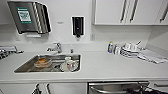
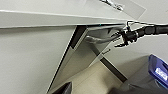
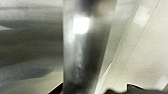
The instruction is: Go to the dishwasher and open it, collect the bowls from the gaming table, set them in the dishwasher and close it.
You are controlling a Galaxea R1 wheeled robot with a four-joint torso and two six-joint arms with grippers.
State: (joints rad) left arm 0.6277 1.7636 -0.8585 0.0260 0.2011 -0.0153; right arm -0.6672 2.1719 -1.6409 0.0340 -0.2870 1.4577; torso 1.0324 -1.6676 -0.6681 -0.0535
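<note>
The white table (image 1: 107, 66) runs across the middle of the head view, with a steel sink (image 1: 25, 67) sunk into it at the left. In the sink lie an orange-brown thing in a clear dish (image 1: 42, 62) and, beside it toward the middle, a white cup (image 1: 68, 60) and some pale crockery (image 1: 70, 66); what else lies there is too blurred to tell. A tap (image 1: 57, 47) stands behind the sink. At the right of the table a small blue-and-yellow bottle (image 1: 110, 47) stands near a stack of plates with white cups on top (image 1: 130, 48), and a folded cloth (image 1: 152, 56) lies further right. On the wall hang a paper towel holder (image 1: 28, 16) at upper left and a dark soap dispenser (image 1: 77, 26) in the middle; white cupboards (image 1: 110, 11) fill the upper right.

The dishwasher (image 1: 113, 87) sits under the table at the lower edge of the head view, right of centre, its steel front tilted a little way out at the top. In the left wrist view its bar handle (image 2: 100, 39) shows right of centre just under the table edge, and the right pincer (image 2: 121, 37) is at the end of that handle, its dark fingers on either side of the bar. The right wrist view has the steel bar (image 3: 85, 50) close up. How the left pincer stands I cannot tell.
</note>
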